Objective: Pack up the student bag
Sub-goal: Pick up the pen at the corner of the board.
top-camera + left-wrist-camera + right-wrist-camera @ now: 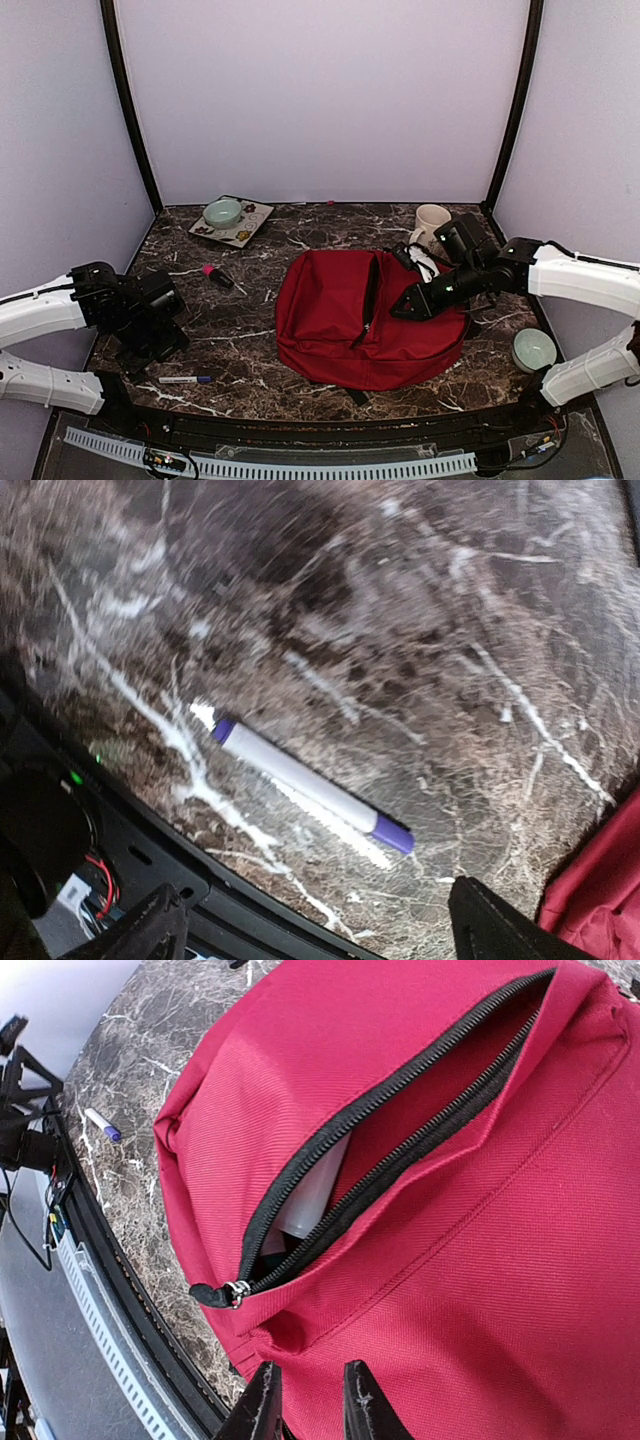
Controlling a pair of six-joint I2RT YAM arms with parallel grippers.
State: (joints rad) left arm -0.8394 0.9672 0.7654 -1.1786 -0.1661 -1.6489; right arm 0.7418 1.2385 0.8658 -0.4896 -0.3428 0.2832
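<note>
The student bag [370,320] is a red backpack lying flat in the middle of the table. Its dark zipper [400,1140] gapes, and a pale object [315,1195] shows inside the pocket. The zipper pull [225,1293] sits at the near end. My right gripper [310,1405] hovers over the bag's red fabric just past the pull, its jaws a little apart with nothing between them. My left gripper [325,930] stands wide open above the table near the front left edge. A white marker with purple ends [310,785] lies just ahead of it, untouched.
A pink-and-black screwdriver [217,276] lies left of the bag. A tray [250,232] with a pale bowl [222,212] stands at the back left, a cream mug [430,225] at the back right, and another bowl [533,348] at the right edge. The table's black front rim [150,850] runs close to the left gripper.
</note>
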